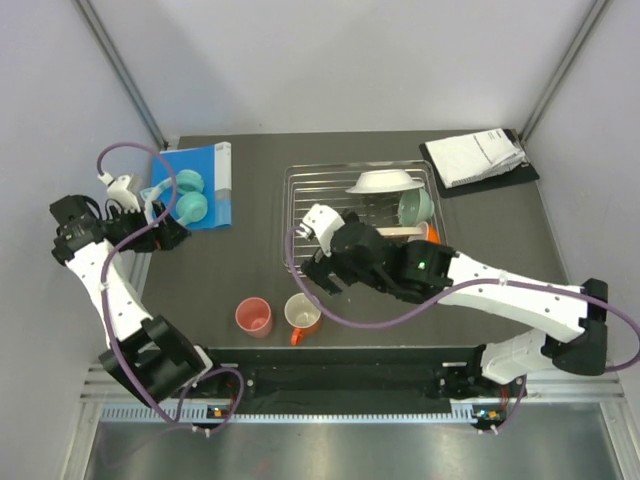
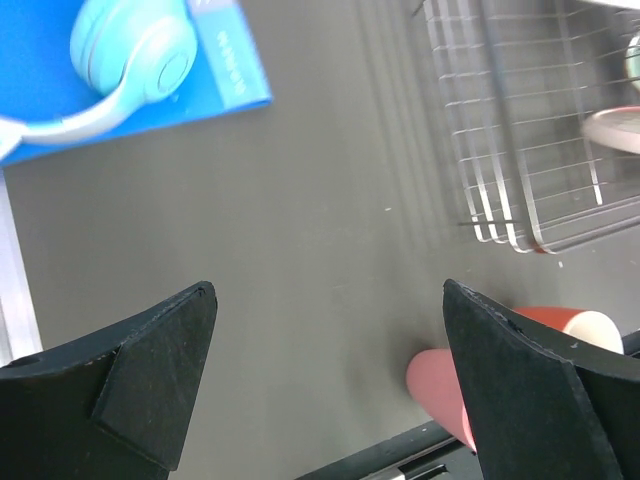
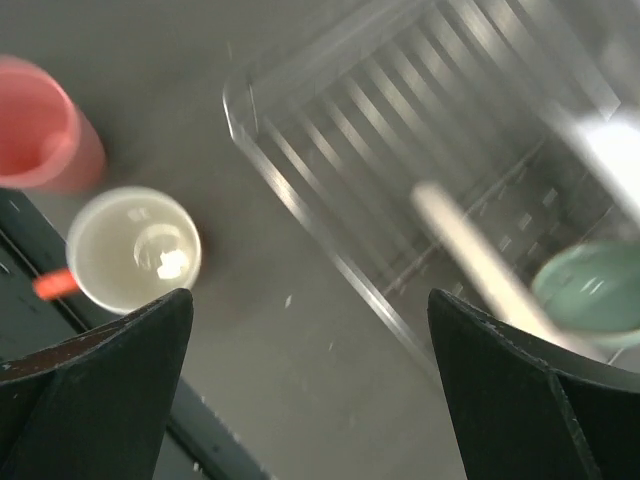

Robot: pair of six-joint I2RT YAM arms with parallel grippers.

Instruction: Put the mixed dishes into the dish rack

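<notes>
Inventory from my remote station:

1. Dish rack (image 1: 318,190): centre-right of the table, its left half bare wire.
2. White shallow bowl (image 1: 385,181): in the rack, at its far side.
3. Mint-green bowl (image 1: 415,207): in the rack, tilted, just beside item 2.
4. Plate (image 3: 470,250): a pale thin rim on edge in the rack near item 3. It is too blurred for me to read any motif.
5. Orange white-lined bowl (image 1: 431,232): at the rack's near right corner, mostly hidden by the right arm.
6. Pink cup (image 1: 253,317) and orange mug (image 1: 302,313): side by side on the table near its front edge, outside the rack. The mug is upright.
7. Right gripper (image 3: 310,300): fingers spread wide, holding nothing, above the table between the mug and the rack.
8. Left gripper (image 2: 328,290): fingers spread wide, empty, near the blue book (image 1: 200,165), which carries teal headphones (image 1: 188,203).
</notes>
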